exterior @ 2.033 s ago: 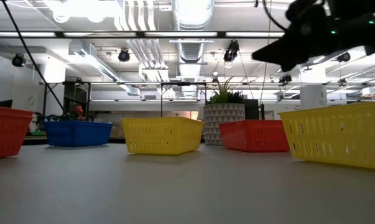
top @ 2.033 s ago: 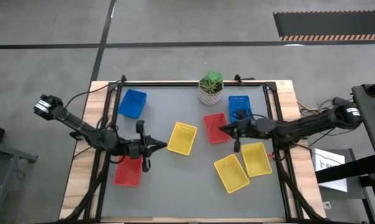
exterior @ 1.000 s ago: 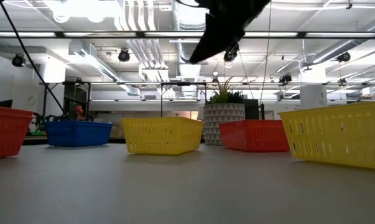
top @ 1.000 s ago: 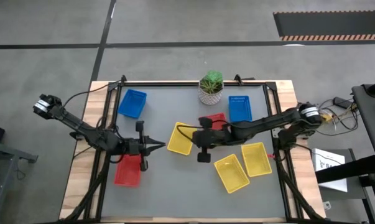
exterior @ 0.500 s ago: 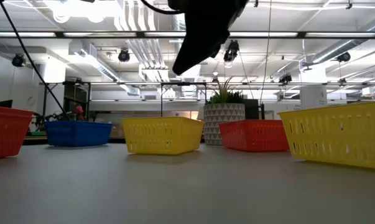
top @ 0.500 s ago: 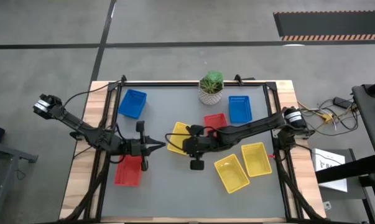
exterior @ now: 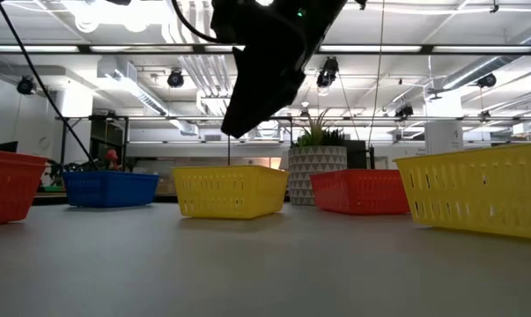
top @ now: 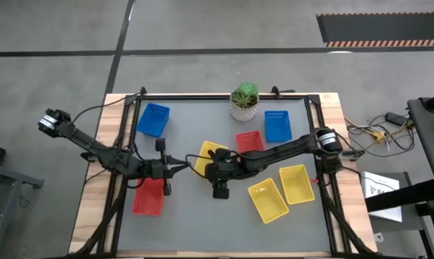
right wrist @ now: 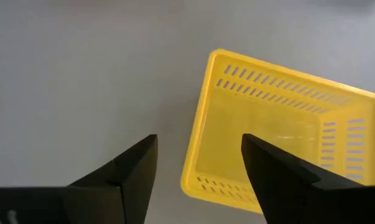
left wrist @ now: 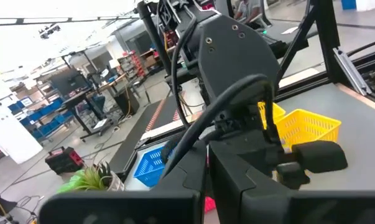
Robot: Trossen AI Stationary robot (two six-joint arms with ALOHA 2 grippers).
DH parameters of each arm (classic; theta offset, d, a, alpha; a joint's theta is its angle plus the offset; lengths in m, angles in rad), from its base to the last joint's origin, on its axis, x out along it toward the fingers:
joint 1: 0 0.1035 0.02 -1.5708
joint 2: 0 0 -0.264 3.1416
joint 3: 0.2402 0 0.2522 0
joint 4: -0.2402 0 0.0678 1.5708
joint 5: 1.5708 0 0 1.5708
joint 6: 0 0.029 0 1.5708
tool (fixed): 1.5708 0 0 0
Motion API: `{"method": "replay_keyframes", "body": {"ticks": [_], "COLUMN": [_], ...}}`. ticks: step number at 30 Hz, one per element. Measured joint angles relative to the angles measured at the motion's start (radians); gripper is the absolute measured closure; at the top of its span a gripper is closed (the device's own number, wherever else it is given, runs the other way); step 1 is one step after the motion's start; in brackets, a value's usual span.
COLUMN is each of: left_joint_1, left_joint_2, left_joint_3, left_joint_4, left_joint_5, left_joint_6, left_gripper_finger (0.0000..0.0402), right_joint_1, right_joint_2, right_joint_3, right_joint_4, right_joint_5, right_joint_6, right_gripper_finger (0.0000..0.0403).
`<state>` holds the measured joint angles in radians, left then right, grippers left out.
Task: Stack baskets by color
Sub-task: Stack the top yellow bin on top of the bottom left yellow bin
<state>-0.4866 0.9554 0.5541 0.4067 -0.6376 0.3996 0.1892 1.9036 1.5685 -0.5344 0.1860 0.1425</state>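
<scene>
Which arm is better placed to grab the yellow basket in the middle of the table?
Probably the right. The right gripper hangs open directly above the middle yellow basket, its fingers straddling one rim. The left gripper is shut and sits off to the basket's side.

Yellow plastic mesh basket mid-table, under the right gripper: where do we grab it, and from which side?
Probably the rim of the yellow perforated plastic basket, from straight above. It sits upright and open-topped on the table, so a thin wall is free to pinch. The open right gripper hangs above it, its jaws either side of the basket's near corner; one finger inside and one outside the short wall looks simplest.
</scene>
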Motion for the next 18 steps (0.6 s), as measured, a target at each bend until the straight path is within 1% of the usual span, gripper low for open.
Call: {"method": "replay_keyframes", "body": {"ticks": [7, 12, 18], "left_joint_1": [0.000, 0.000, 0.000], "left_joint_2": [-0.010, -0.010, -0.010], "left_joint_3": [-0.003, -0.004, -0.005], "left_joint_4": [0.000, -0.008, -0.010], "left_joint_5": [0.000, 0.000, 0.001], "left_joint_6": [0.000, 0.000, 0.000], "left_gripper_finger": [0.0400, 0.0400, 0.0400], "right_joint_1": [-0.007, -0.016, -0.029], "right_joint_2": [0.069, 0.147, 0.220], "right_joint_3": [0.086, 0.163, 0.218], "right_joint_4": [-0.008, -0.015, -0.046], "right_joint_5": [-0.001, 0.001, 0.014], "right_joint_6": [-0.003, 0.000, 0.005], "right_gripper_finger": [0.0177, 0.0177, 0.0180]}}
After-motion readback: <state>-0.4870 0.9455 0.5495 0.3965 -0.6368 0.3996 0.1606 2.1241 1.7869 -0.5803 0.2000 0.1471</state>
